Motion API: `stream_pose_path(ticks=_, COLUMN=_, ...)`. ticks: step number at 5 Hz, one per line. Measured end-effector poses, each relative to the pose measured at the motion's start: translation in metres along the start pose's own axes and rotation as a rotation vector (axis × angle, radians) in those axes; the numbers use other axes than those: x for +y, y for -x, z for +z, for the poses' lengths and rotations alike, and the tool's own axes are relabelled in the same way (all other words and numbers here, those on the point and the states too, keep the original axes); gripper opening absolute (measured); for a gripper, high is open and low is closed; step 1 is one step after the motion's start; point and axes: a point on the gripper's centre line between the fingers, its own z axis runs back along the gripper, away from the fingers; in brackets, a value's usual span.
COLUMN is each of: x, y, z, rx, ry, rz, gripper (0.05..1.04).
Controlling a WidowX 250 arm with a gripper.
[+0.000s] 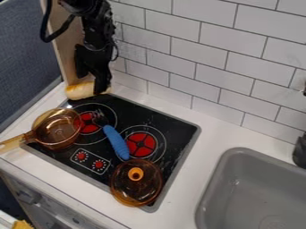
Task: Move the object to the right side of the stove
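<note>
While a black robot arm (pixel 95 27) hangs down from the upper left of the camera view, its pincer (pixel 94 85) sits low at a pale, golden-brown, roll-shaped object (pixel 81 91) by the upper-left corner of a black stove (pixel 173 127). Whether the pincer is spread, pressed together or pinching the object cannot be told from this angle. The object lies near a wooden panel (pixel 67 44), at the end of the stove away from the sink (pixel 210 188). An amber glass saucepan (pixel 58 139) occupies the left part of the cooktop, its handle (pixel 15 142) pointing out over the white counter (pixel 206 134). A utensil with a blue handle (pixel 116 142) rests aslant between the left burner (pixel 90 126) and the right burner (pixel 141 144), its dark head over the left one. At the stove's lower corner, an amber glass lid (pixel 140 194) lies with its orange knob (pixel 136 173) upward, just beside the end of the blue handle. Two red-marked dials are set in the control panel (pixel 91 162) between saucepan and lid. White tiles (pixel 230 67) line the wall behind, and the gray sink is set into the counter at right.
</note>
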Motion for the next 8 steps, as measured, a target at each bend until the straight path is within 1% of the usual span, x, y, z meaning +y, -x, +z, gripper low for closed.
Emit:
stream_pose_path(ticks=1, x=-0.007, y=0.003, z=-0.012, rx=0.02, ry=0.013, rz=-0.02, gripper=1.001)
stream_pose_path(ticks=2, x=-0.005, y=0.001, z=-0.017, rx=0.032, ry=0.016, rz=-0.03, gripper=1.001)
stream_pose_path(ticks=3, x=-0.003, y=-0.002, z=-0.019, rx=0.026, ry=0.01, rz=-0.021, gripper=0.962)
stream_pose_path(ticks=4, x=-0.002, y=-0.002, z=-0.02, rx=0.028, ry=-0.002, rz=-0.011, gripper=0.677)
stream_pose_path(ticks=5, x=-0.006, y=0.001, z=-0.021, rx=0.022, ry=0.004, rz=-0.007, gripper=0.621)
stream_pose_path(ticks=6, x=-0.012, y=0.005, z=-0.019, rx=-0.001, ry=0.01, rz=-0.002, gripper=0.621)
stream_pose_path(ticks=7, x=-0.02, y=0.011, z=-0.012, rx=-0.034, ry=0.015, rz=0.006, gripper=0.621)
stream_pose_path(ticks=8, x=-0.025, y=0.012, z=0.007, rx=-0.079, ry=0.006, rz=0.036, gripper=0.621)
